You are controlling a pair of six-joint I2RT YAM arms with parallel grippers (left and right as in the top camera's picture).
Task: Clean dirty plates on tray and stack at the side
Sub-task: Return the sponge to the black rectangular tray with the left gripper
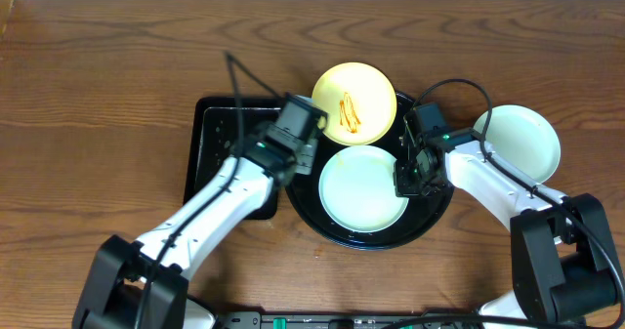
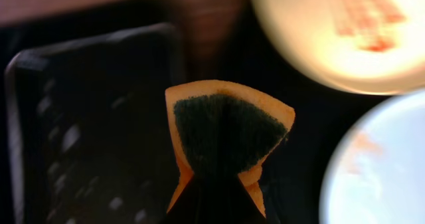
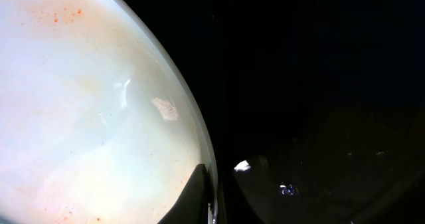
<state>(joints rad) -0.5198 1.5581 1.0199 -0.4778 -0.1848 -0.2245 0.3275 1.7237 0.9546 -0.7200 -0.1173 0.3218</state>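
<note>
Right fingers (image 3: 195,192) are pinching the right-hand rim of the near mint plate (image 1: 363,187), which is lying in the near half of the round black tray (image 1: 430,217). As far as the wrist view is showing, the right gripper (image 1: 408,178) is clamped tight on that edge. Faint orange specks are dotting this plate's face.

Just beyond, over the tray's left edge, the left gripper (image 1: 311,126) is clenching a folded sponge (image 2: 229,127) with its dark green scouring side facing out. The sponge is hanging over dark tray surface, apart from both plates there.

At the tray's far edge the yellow plate (image 1: 354,102) is sitting with orange-brown streaks across it. A second mint plate (image 1: 518,139) is resting on the table off the tray's right edge, looking clean. A rectangular black tray (image 1: 220,153) is lying just beside the round tray's left edge.

Scrubbing the held plate seems to be the step in hand. To do it well, the right grip should be bracing the rim while the sponge is coming down flat on the specks. Wiping toward the pinned edge should be stopping the plate sliding or tipping.
</note>
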